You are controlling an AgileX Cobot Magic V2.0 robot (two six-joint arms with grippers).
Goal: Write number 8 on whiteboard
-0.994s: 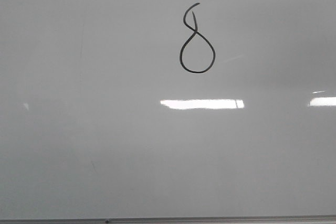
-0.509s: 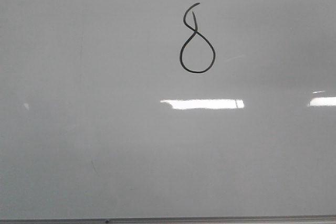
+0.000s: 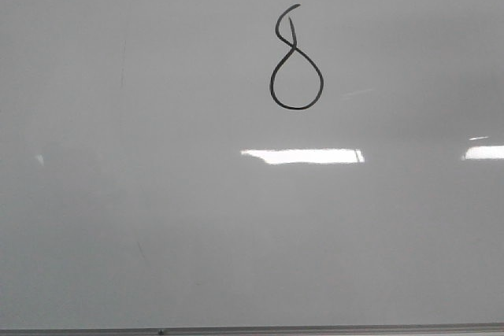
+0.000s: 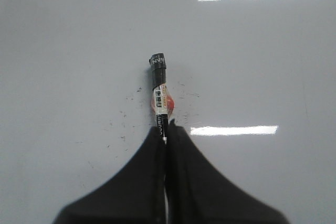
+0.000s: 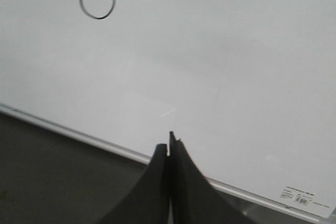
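We see the left gripper (image 4: pixel 165 132) shut empty near a marker (image 4: pixel 160 94), tip hidden; right gripper (image 5: pixel 169 148) pressed together; number 8 (image 3: pixel 295 59) at 12 o'clock on the whiteboard (image 3: pixel 157 218), perhaps finished.

whiteboard (image 3: pixel 157 194): 1 | number 8 (image 3: pixel 296 60): 1 | marker (image 4: pixel 159 98): 1 | end effectors: 2

Neither arm shows in the front view; only the wrist cameras catch the grippers. The left gripper (image 4: pixel 165 132) has its two dark fingers (image 4: pixel 137 182) pressed together on nothing; a marker (image 4: pixel 159 95) shows past the fingertips, against the whiteboard (image 4: pixel 63 51). The right gripper (image 5: pixel 169 145) carries nothing: its fingers (image 5: pixel 191 187) meet flat against each other, tips touching, poised over the whiteboard's framed edge (image 5: pixel 79 135).
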